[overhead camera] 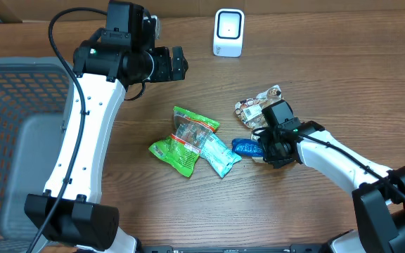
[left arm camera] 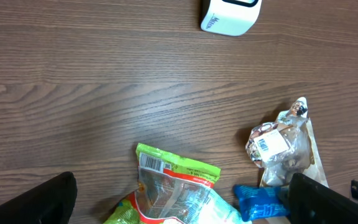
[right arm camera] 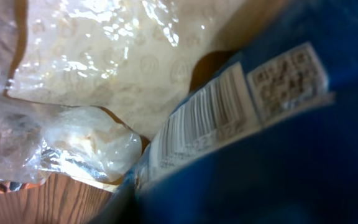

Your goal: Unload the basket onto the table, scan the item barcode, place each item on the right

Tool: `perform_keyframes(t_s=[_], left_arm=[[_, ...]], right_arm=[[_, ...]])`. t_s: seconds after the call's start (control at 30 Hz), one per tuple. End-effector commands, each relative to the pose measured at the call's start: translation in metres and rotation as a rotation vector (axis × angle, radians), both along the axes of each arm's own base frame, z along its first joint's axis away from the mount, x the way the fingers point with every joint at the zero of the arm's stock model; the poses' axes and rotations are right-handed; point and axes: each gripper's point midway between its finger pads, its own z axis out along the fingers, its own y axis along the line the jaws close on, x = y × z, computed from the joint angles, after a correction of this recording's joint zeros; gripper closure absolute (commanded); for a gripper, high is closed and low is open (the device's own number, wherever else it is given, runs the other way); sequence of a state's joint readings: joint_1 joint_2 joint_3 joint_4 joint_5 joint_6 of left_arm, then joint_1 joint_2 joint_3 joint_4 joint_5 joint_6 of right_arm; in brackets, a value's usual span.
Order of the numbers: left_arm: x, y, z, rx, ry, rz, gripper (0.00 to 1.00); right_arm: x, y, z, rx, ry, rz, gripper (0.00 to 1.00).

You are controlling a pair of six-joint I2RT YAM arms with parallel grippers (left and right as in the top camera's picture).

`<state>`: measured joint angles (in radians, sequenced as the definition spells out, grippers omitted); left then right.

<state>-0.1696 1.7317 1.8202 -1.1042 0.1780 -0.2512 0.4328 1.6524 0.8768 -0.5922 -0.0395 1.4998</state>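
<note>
A light, soft, slippery blue packet [overhead camera: 243, 146], lying just under the right gripper [overhead camera: 266, 149] whose closure cannot be told, is judged best pinched at 1 crimped end; the left gripper [overhead camera: 180, 65] is spread empty.

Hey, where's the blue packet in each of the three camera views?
Overhead: the blue packet lies right of centre on the table.
Left wrist: at the bottom edge, right of centre.
Right wrist: it fills the lower right, barcode showing.
Shared landmark: the clear snack bag beside it.
</note>
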Motion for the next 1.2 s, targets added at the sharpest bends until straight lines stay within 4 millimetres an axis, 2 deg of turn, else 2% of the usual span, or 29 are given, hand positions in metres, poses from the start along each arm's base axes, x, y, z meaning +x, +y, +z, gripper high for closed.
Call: perform_keyframes(t_s=[0.0, 0.03, 0.13, 0.23, 0.33, 0.37, 0.47, 0.53, 0.6, 0.73, 1.0, 1.13, 1.17], left_arm=[[0.002, 0.002, 0.008, 0.017, -0.03, -0.016, 0.0], [0.002, 0.002, 0.008, 0.017, -0.03, -0.016, 0.0], [0.002, 0.002, 0.008, 0.017, -0.03, -0.016, 0.0], [0.002, 0.002, 0.008, 0.017, -0.03, -0.016, 0.01], [0.002, 0.002, 0.008, 0.017, -0.03, -0.016, 0.0], [0.002, 0.002, 0.008, 0.017, -0.03, -0.016, 0.0], [0.002, 0.002, 0.008, 0.017, -0.03, -0.016, 0.0], [0.002, 0.002, 0.008, 0.017, -0.03, -0.016, 0.0], [0.002, 0.002, 0.008, 0.017, -0.03, -0.016, 0.0], [0.002, 0.002, 0.008, 0.017, -0.03, -0.016, 0.0], [0.002, 0.002, 0.008, 0.017, -0.03, -0.016, 0.0], [0.002, 0.002, 0.008, 0.017, -0.029, -0.016, 0.0], [0.002, 0.002, 0.008, 0.017, -0.029, -0.016, 0.0]], right_arm=[[-0.002, 0.01, 0.0, 0.023, 0.004, 0.124, 0.92], [0.001, 0.014, 0.004, 0.027, -0.014, 0.176, 0.96], [0.015, 0.025, 0.022, 0.025, -0.106, 0.378, 0.96], [0.031, 0.042, 0.049, 0.025, -0.232, 0.635, 0.91], [0.04, 0.07, 0.082, 0.093, -0.377, 0.901, 0.9], [0.043, 0.087, 0.102, 0.138, -0.47, 1.046, 0.9], [0.037, 0.118, 0.143, 0.247, -0.677, 1.326, 0.9], [0.027, 0.133, 0.166, 0.318, -0.819, 1.494, 0.91], [0.019, 0.14, 0.181, 0.349, -0.932, 1.617, 0.96], [0.009, 0.144, 0.188, 0.315, -1.108, 1.825, 0.96], [-0.002, 0.14, 0.182, 0.227, -1.238, 2.045, 0.96], [-0.01, 0.147, 0.201, 0.279, -1.372, 2.078, 0.96], [-0.01, 0.149, 0.213, 0.292, -1.414, 2.074, 0.96]])
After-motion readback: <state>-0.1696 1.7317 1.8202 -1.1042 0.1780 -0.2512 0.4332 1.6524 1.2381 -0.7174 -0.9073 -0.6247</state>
